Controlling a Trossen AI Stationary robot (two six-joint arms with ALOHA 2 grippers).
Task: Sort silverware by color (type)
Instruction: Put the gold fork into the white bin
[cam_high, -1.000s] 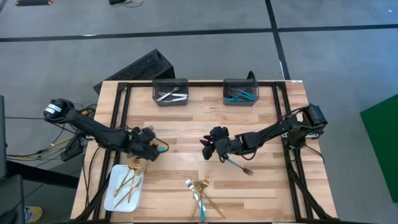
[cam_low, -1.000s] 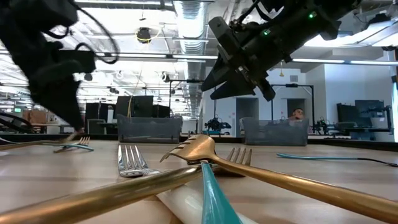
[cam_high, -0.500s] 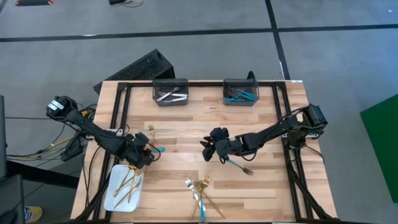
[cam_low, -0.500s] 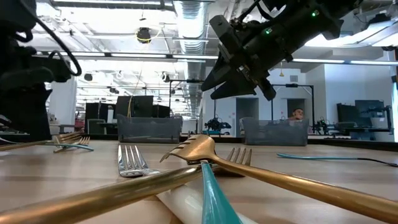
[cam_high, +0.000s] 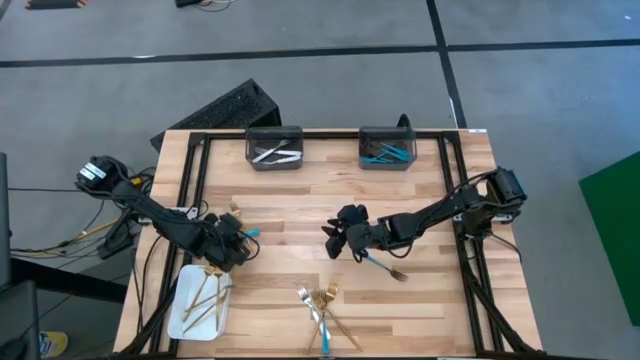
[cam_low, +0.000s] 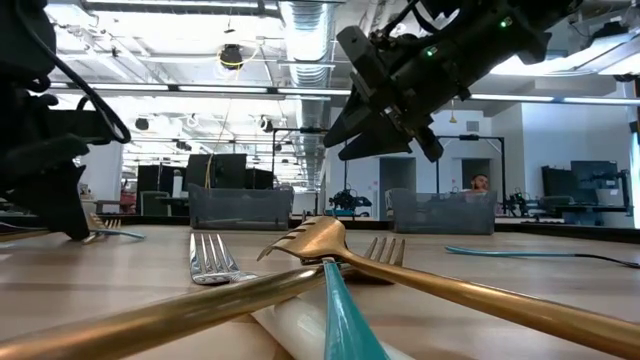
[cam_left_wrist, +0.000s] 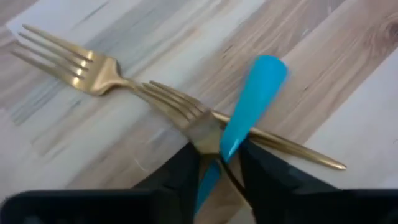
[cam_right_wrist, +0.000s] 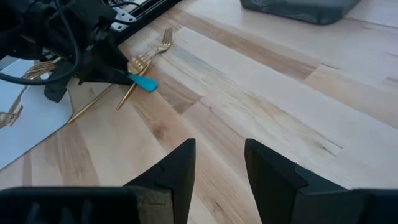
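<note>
Left claw grabs a blue fork, right claw waits.

Left claw (cam_high: 232, 246), mid-left of the high view, is closing on the blue fork (cam_left_wrist: 245, 107), which lies across 2 gold forks (cam_left_wrist: 81, 67) on the table (cam_high: 300, 210) by the white tray (cam_high: 183, 310). Right claw (cam_high: 335, 240), mid frame, has its fingers (cam_right_wrist: 177, 171) apart w/ nothing in them; another blue fork (cam_high: 380, 265) lies just beside it. More forks (cam_high: 320, 300) sit at bottom center.

Left gripper (cam_high: 228, 247) lower, nearer white tray (cam_high: 183, 318).
</note>
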